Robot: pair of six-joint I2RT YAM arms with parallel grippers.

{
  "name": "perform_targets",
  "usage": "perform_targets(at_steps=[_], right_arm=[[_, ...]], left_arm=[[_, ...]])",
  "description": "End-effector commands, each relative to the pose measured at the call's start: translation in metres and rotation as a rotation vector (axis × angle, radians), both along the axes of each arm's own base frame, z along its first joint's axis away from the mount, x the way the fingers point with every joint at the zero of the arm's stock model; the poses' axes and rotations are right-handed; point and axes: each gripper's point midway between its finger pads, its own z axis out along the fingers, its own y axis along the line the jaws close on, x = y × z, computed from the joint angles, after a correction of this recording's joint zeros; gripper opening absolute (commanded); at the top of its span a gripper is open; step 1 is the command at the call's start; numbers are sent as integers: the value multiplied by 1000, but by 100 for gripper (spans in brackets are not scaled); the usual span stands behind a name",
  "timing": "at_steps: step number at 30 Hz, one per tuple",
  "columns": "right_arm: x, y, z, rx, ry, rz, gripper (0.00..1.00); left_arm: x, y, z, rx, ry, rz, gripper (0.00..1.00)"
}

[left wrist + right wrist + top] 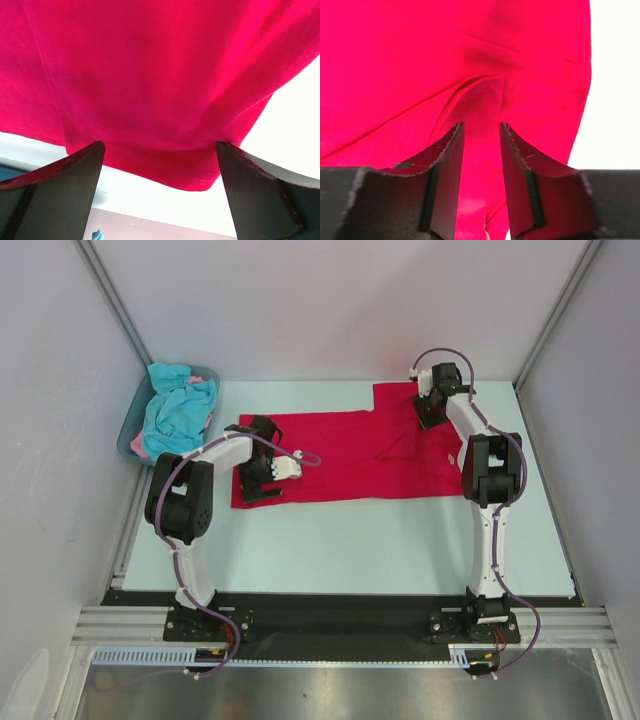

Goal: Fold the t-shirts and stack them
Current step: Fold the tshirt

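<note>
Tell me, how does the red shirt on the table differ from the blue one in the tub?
The red t-shirt lies spread flat on the table; the turquoise t-shirt sits crumpled in the tub. The right gripper is part open over a fold of the red t-shirt and the left gripper stands open at its hem; neither touches the turquoise one. Both are plain cloth.

Bright, even light casts only faint shadows around the red t-shirt (340, 455), while in both wrist views the table (295, 130) beside it blows out white and the fingers (60, 200) look soft.
</note>
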Motion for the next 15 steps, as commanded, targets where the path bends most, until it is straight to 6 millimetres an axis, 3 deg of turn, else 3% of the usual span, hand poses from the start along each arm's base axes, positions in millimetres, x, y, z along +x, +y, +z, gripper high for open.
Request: perform_targets(at_steps=[1,15], right_arm=[[9,4,7,29,-26,0,39],[7,-19,-2,27,-9,-37,40]], left_arm=[[-3,-4,16,-16,-32,3,100],[-5,-4,18,-15,-32,6,100]])
